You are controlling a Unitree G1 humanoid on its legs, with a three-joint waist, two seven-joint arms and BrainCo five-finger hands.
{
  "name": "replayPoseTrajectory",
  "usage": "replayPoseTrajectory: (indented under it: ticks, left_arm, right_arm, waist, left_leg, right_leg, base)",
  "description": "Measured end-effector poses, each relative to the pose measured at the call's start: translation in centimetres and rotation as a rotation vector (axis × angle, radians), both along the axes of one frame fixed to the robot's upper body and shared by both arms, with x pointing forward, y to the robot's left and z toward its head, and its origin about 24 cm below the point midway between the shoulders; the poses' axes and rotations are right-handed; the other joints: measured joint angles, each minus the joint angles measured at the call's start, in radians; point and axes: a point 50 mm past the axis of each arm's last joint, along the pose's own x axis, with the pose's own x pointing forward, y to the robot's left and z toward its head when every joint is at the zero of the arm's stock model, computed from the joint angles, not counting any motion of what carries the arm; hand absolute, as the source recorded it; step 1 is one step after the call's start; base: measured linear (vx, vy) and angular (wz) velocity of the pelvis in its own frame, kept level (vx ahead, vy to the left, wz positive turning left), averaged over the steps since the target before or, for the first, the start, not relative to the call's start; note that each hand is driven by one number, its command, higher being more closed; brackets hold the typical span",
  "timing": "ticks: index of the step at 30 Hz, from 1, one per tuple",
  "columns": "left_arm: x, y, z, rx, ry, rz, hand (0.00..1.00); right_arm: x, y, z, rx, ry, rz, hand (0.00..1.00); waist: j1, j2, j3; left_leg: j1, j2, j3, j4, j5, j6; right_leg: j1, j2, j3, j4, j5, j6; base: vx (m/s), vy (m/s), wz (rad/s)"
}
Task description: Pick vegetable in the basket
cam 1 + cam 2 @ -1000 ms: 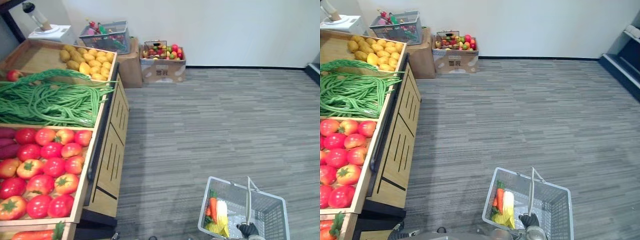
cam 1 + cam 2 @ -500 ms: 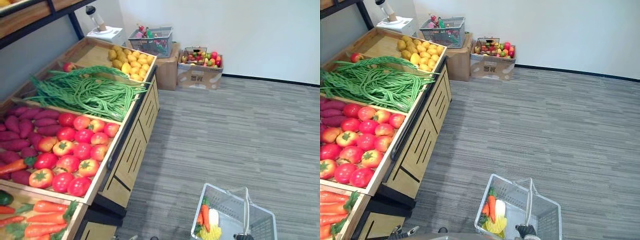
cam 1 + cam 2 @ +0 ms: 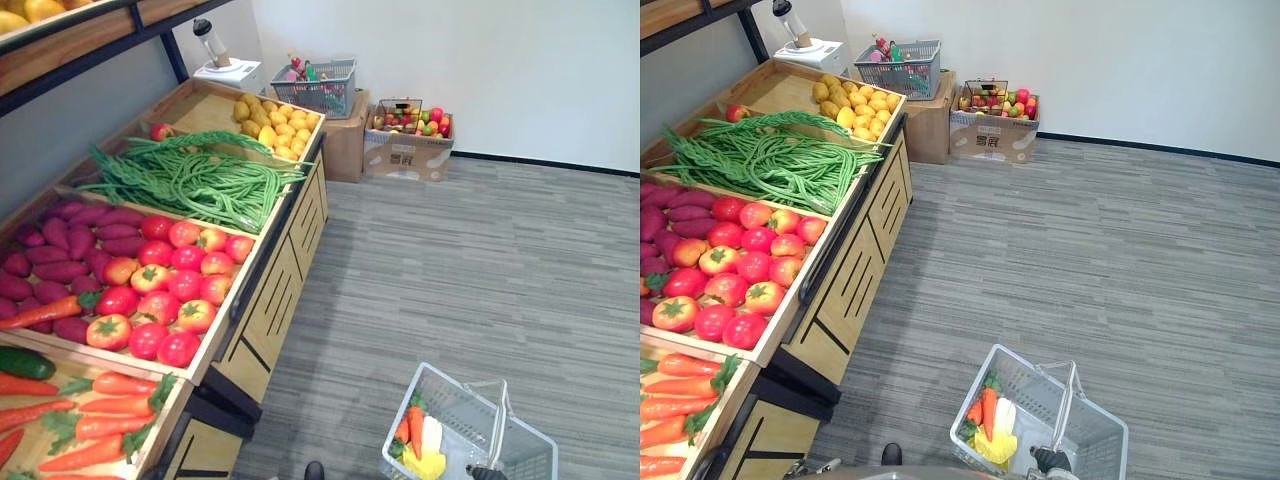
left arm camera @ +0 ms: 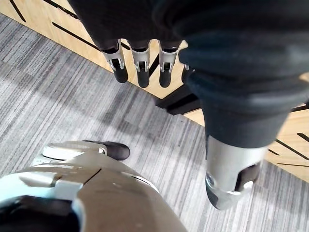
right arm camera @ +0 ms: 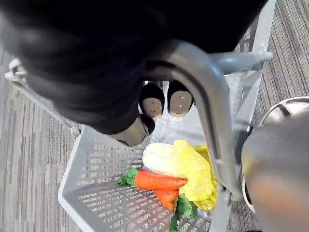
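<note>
A grey plastic basket (image 3: 447, 380) hangs low at my right side over the carpet. My right hand (image 3: 1050, 460) is shut on its handle (image 5: 207, 96), fingers (image 5: 153, 100) curled round the bar. Inside lie two carrots (image 5: 159, 181) and a pale yellow leafy cabbage (image 5: 181, 166). My left hand (image 4: 141, 65) hangs open and empty in front of the wooden stand's lower front panel (image 4: 48, 19). The stand's bins hold carrots (image 3: 95, 410), tomatoes (image 3: 170, 290), purple sweet potatoes (image 3: 60, 260), long green beans (image 3: 190, 180) and yellow potatoes (image 3: 270, 125).
A dark cucumber (image 3: 25, 362) lies beside the stand's carrots. By the far wall stand a cardboard box of fruit (image 3: 408, 140), another box with a grey basket (image 3: 315, 85) on it, and a white scale (image 3: 228, 70). Grey carpet (image 3: 480, 260) stretches to the right.
The camera has swung left and back, so more of the stand, with its carrot bin, shows. My right hand still holds the basket at my side.
</note>
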Motion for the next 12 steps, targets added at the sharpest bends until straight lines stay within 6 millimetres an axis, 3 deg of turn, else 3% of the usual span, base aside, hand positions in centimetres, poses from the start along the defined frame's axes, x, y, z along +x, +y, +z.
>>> replayPoseTrajectory:
  ticks: [2, 3, 12]
  left_arm:
    - [0.09, 0.33, 0.07, 0.002, -0.003, -0.007, 0.0]
    - [0.2, 0.05, -0.02, -0.006, 0.004, -0.016, 0.0]
    - [-0.14, -0.28, -0.17, -0.024, 0.02, -0.033, 0.0]
  right_arm:
    - [0.15, 0.3, -0.02, 0.007, -0.003, 0.008, 1.0]
    - [0.4, 0.13, 0.06, 0.004, -0.01, 0.009, 1.0]
    - [0.13, -0.06, 0.04, 0.002, -0.004, 0.003, 1.0]
  waist:
    - [0.001, -0.014, 0.008]
    - [-0.003, -0.001, 0.015]
    - [-0.001, -0.002, 0.01]
  left_leg:
    - [-0.013, -0.021, 0.0, 0.0, -0.004, 0.01]
    - [-0.014, -0.018, 0.003, 0.0, -0.002, 0.015]
    - [-0.022, -0.012, 0.058, 0.0, 0.001, 0.019]
  right_leg:
    - [-0.001, -0.01, 0.001, -0.023, -0.049, 0.024]
    - [-0.004, -0.01, 0.0, -0.029, -0.055, 0.023]
    - [-0.008, -0.005, 0.038, -0.039, -0.055, 0.032]
  base:
    - [-0.19, -0.005, -0.04]
    - [-0.26, -0.001, 0.0]
    - [-0.06, 0.009, 0.05]
